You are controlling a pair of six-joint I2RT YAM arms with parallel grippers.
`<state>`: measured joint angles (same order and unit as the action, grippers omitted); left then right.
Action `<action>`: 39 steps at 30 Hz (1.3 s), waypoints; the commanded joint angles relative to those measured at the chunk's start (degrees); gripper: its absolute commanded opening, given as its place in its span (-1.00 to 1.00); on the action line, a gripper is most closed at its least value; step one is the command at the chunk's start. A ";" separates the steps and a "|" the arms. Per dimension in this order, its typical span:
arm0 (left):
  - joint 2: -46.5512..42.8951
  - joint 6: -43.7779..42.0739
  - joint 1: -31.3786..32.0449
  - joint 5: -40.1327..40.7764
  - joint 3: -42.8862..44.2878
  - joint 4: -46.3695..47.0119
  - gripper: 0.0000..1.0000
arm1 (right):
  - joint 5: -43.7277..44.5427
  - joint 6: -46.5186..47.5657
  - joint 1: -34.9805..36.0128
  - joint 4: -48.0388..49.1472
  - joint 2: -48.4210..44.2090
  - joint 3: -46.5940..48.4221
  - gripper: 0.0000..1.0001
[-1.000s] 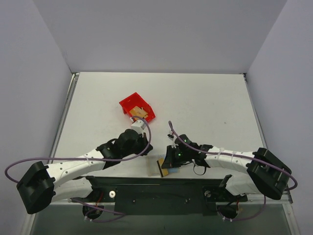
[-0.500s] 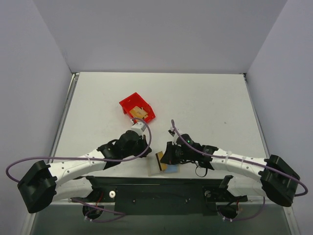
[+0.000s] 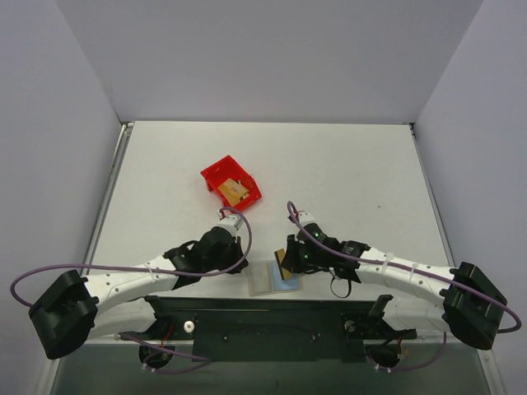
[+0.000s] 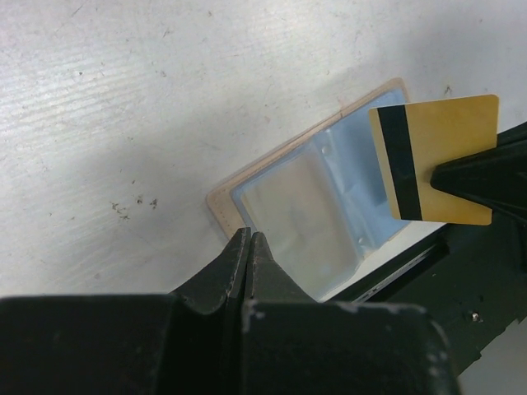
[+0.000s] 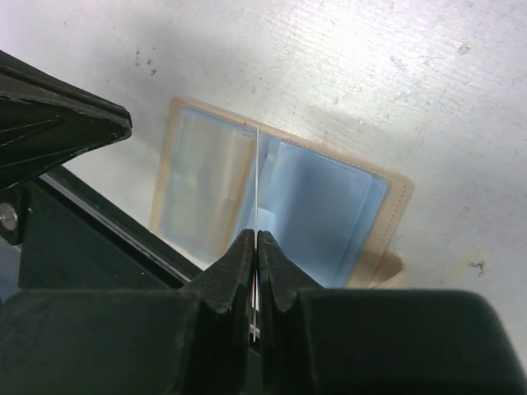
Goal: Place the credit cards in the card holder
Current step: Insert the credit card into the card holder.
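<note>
The card holder [image 3: 276,281] lies open near the table's front edge, its light blue lining [image 5: 321,214] facing up. My right gripper [image 3: 288,258] is shut on one credit card [image 4: 436,156], gold with a black stripe, held upright above the holder's middle fold. In the right wrist view that card [image 5: 257,177] shows edge-on between the shut jaws [image 5: 256,239]. My left gripper [image 4: 249,236] is shut with nothing in it. Its tip sits at the holder's [image 4: 305,206] left edge; I cannot tell whether it touches. More credit cards [image 3: 237,190] lie in the red bin.
The red plastic bin [image 3: 221,174] stands on the table behind the left arm. The black base bar [image 3: 272,317] runs right along the holder's near edge. Grey walls enclose the table on three sides.
The right gripper lifted the card away from the front edge, above the holder, which now lies spread open. The left gripper moved a short way down to the holder's left edge.
</note>
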<state>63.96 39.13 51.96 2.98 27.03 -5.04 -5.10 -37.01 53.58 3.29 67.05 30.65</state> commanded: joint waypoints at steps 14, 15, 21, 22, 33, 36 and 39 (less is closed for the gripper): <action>0.28 2.79 0.94 -2.28 -3.29 3.71 -1.00 | -14.76 -12.90 -5.68 15.69 -0.78 -9.73 -1.00; 0.54 2.70 1.12 -2.54 -3.38 4.07 -1.00 | -15.72 -13.26 -6.46 16.48 -0.95 -10.08 -1.00; 2.83 2.88 1.91 -4.48 -3.65 6.71 -1.00 | -18.71 -14.75 -8.84 19.64 -0.78 -12.28 -1.00; 3.09 2.96 2.00 -4.56 -3.73 6.88 -1.00 | -19.41 -15.10 -9.19 20.08 -0.60 -12.63 -1.00; 4.59 3.40 2.09 -4.13 -4.61 7.76 -1.00 | -22.23 -15.72 -10.60 23.25 0.54 -13.60 -1.00; 5.38 3.40 2.09 -4.30 -4.61 8.20 -1.00 | -22.84 -15.81 -10.95 23.69 1.15 -13.69 -1.00; 6.08 3.49 2.18 -4.56 -4.70 8.64 -1.00 | -23.28 -15.98 -10.96 24.04 1.95 -13.69 -1.00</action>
<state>69.23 41.89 53.91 -0.75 22.87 0.69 -26.63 -52.58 43.05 24.64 67.75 17.39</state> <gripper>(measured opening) 0.020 0.002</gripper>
